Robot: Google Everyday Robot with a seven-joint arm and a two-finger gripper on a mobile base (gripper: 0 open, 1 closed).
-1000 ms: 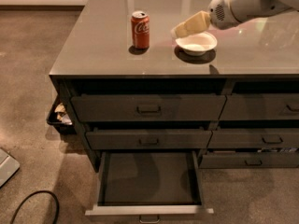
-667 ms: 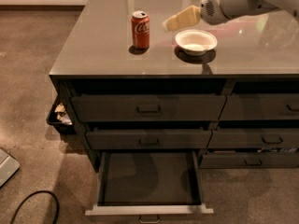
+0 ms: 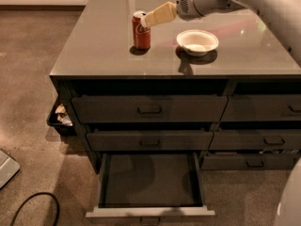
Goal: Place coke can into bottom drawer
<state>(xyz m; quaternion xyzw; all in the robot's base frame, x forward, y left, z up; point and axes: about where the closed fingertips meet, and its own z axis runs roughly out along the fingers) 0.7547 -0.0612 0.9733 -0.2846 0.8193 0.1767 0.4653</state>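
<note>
The red coke can (image 3: 141, 30) stands upright on the grey counter top (image 3: 103, 51), left of a white bowl (image 3: 197, 41). The gripper (image 3: 146, 20) reaches in from the right on the white arm, and its cream tips are at the can's top right rim. The bottom drawer (image 3: 150, 182) of the left column is pulled out, with a dark, bare interior and a light grey front edge.
Two shut drawers (image 3: 149, 109) sit above the open one, and more drawers (image 3: 263, 108) fill the right column. A dark bin (image 3: 60, 119) with clutter stands at the cabinet's left side. A black cable (image 3: 33, 206) and a flat grey object (image 3: 5, 167) lie on the floor.
The gripper has moved left, from above the white bowl to the top of the coke can. The can, bowl and drawer have not moved.
</note>
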